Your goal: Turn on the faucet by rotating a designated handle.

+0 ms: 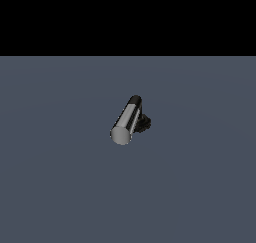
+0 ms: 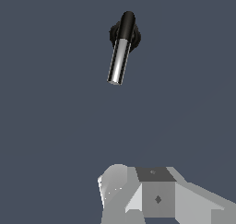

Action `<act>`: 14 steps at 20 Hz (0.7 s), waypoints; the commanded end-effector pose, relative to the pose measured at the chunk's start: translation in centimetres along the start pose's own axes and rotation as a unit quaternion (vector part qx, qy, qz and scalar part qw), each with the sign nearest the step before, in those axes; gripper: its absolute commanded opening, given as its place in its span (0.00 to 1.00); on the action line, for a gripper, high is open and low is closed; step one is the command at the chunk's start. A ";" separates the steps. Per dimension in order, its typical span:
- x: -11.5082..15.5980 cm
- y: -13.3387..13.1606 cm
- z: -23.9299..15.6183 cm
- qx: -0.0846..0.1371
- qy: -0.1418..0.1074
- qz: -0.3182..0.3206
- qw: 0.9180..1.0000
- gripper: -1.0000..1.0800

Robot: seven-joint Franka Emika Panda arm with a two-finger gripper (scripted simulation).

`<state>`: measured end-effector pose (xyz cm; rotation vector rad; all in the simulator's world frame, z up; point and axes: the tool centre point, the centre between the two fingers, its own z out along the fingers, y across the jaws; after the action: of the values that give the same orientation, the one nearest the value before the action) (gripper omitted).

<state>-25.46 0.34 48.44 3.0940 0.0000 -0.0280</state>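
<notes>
Small black-based faucet (image 1: pixel 132 121) stands alone mid-floor, untouched.
Its shiny silver-grey cylindrical handle (image 1: pixel 125 123) points toward seven o'clock in the exterior view, free to approach; the white gripper (image 2: pixel 138 195) hangs well apart, state unclear.

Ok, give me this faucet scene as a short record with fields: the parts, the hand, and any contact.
faucet: small fixture alone on a plain grey floor
handle: shiny silver-grey bar with a flat round end, joined to a black elbow
base: black, mostly hidden behind the bar
hand: grey-white body in wrist view only, fingertips unseen
contact: none, hand well apart from handle
</notes>
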 end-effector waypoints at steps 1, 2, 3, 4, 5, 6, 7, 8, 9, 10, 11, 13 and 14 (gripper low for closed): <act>0.0 0.0 0.0 0.000 0.000 0.000 1.000 0.00; 0.0 0.0 0.0 0.000 0.000 0.000 1.000 0.00; 0.0 0.0 0.1 0.000 0.000 0.000 1.000 0.00; 0.1 0.0 0.2 0.000 0.000 0.000 1.000 0.00; 0.1 -0.1 0.4 0.000 0.000 0.001 1.000 0.00; 0.2 -0.1 0.6 0.000 0.000 0.001 1.000 0.00; 0.3 -0.2 0.8 0.001 0.000 0.002 1.000 0.00; 0.4 -0.2 1.1 0.001 0.000 0.002 1.000 0.00; 0.5 -0.3 1.5 0.001 0.000 0.003 1.000 0.00; 0.6 -0.4 1.8 0.001 0.000 0.003 1.000 0.00; 0.8 -0.5 2.3 0.002 0.000 0.004 1.000 0.00; 1.1 -0.7 3.3 0.002 0.001 0.006 1.000 0.00; 1.3 -0.8 3.8 0.003 0.001 0.007 1.000 0.00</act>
<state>-24.46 0.85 45.38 3.0979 -0.0168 -0.0253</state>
